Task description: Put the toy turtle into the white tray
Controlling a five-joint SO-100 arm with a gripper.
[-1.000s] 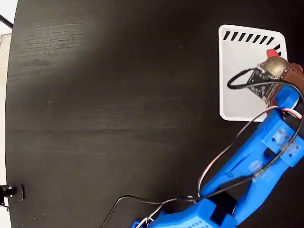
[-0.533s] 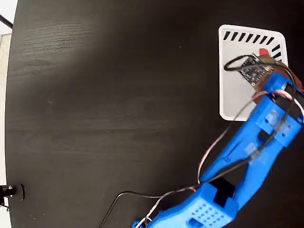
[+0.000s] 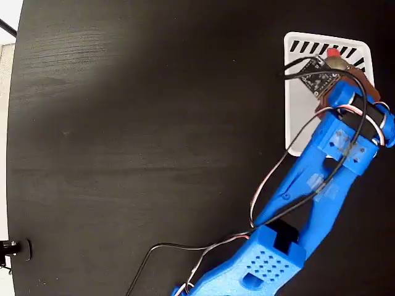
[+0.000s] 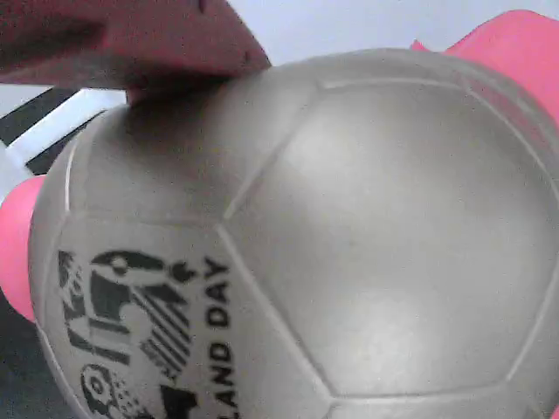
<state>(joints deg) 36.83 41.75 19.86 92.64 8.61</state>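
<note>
Overhead, arm pose: the blue arm (image 3: 321, 185) rises from its base at the bottom edge of the fixed view and stretches up and to the right, its wrist reaching over the white tray (image 3: 295, 123).
Wrist: a small dark circuit board (image 3: 316, 78) rides on top of it, with black, red and white cables (image 3: 271, 185) looping back along the arm to the base.
Gripper (image 3: 336, 65): mostly hidden under the board in the fixed view; in the wrist view one dark red-brown finger (image 4: 131, 44) presses against the upper left of the turtle's shell. The other finger is out of sight, so I cannot tell whether the jaws are clamped on the toy.
Toy turtle (image 4: 297, 236): fills the wrist view, a domed grey-gold shell with seam lines and a dark printed mark reading "LAND DAY", pink parts showing at left and upper right. From above only a red bit (image 3: 333, 53) shows, near the tray's slotted top rim.
White tray: lies at the upper right of the black table (image 3: 142, 135), with black slanted slots along its top edge.
</note>
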